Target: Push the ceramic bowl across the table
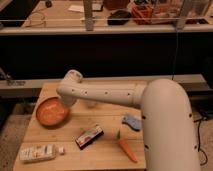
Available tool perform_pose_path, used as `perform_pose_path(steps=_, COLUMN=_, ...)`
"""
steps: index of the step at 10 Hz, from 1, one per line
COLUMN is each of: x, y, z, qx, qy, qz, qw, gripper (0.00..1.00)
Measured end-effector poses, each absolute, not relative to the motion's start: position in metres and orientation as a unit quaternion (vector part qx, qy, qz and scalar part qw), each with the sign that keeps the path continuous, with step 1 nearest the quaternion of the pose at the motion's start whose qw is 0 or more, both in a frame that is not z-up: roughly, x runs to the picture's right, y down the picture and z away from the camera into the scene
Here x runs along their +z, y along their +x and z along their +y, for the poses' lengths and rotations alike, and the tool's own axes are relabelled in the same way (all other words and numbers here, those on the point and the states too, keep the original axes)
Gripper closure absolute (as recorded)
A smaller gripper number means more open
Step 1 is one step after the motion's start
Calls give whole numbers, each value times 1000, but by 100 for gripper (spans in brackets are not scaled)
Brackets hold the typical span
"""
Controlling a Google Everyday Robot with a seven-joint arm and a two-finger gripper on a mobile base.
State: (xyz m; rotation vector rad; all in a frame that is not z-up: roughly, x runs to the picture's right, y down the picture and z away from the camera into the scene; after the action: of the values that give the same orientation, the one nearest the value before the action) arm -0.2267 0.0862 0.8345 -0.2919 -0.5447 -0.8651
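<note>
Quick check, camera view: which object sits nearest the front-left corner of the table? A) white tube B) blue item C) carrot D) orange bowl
A: the white tube lies at the front-left corner, with the orange bowl behind it, the carrot and blue item to the right. The gripper is at the bowl's rim, hidden by the arm.

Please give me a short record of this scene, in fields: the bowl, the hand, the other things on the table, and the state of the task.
bowl: orange ceramic bowl, upright, near the table's left edge
hand: at the arm's far end, beside the bowl's right rim; contact unclear
other things: dark snack packet, carrot, blue object, white tube
surface: wooden table
task state: bowl at left side of the table
</note>
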Motion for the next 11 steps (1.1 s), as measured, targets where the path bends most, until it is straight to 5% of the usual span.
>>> perform_pose_path(steps=11, x=886, y=-255, z=131, qx=-434, qy=-256, qz=-285, qw=815, gripper=98)
